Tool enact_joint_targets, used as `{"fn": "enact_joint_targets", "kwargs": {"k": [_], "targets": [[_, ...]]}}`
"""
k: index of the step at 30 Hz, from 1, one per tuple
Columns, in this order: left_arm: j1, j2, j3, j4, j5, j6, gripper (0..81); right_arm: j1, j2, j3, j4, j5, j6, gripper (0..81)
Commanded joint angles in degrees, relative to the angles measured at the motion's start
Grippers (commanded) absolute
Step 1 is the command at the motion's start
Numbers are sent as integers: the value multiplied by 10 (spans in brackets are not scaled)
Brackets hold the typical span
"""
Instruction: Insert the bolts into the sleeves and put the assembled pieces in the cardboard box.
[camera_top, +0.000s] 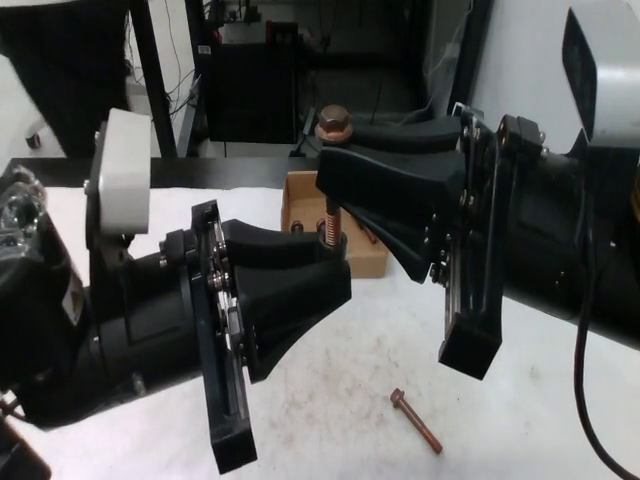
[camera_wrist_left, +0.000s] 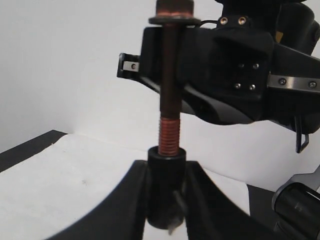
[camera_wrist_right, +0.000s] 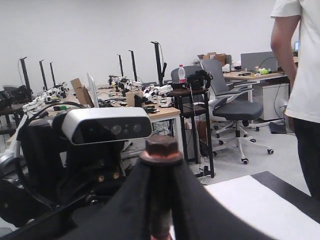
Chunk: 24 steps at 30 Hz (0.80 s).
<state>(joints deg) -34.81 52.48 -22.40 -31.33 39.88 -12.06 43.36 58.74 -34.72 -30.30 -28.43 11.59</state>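
Over the bench my right gripper (camera_top: 328, 172) is shut on a copper bolt (camera_top: 333, 128), held upright with its flanged head on top. In the right wrist view that head (camera_wrist_right: 161, 150) shows between the fingertips. Directly below, my left gripper (camera_top: 338, 272) is shut on a black sleeve (camera_wrist_left: 166, 182), also upright. The bolt's threaded end (camera_wrist_left: 169, 136) stands in the sleeve's mouth, with most of the shank still above it. The cardboard box (camera_top: 292, 200) lies just behind the two grippers, and some pieces inside it show partly past the bolt.
A loose copper bolt (camera_top: 417, 421) lies on the white bench top in front of the right arm. The bench's dark far edge (camera_top: 200, 170) runs behind the box. Office desks, chairs and a standing person fill the room beyond.
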Motion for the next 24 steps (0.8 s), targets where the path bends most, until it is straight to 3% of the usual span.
{"fn": "enact_joint_targets", "kwargs": {"k": [1,6,11,20,22,24], "targets": [[-1,-2,-6,-12,-8,1,3,1,0,-5,-3,-3,-1,9],[-1,-2,-6,-42,-13,1,3,1,0,-5,-3,-3,-1,9],[-1,-2,-6,-76,-71,1,3,1,0,-5,-3,-3,-1,9],[-1,-2,-6,-70,-64,1,3,1,0,-5,-3,-3,-1,4],[-1,-2,-6,-70,-64,1,3,1,0,-5,-3,-3,-1,41],[-1,-2,-6,-70,-64,1,3,1,0,-5,-3,-3,-1,136]]}}
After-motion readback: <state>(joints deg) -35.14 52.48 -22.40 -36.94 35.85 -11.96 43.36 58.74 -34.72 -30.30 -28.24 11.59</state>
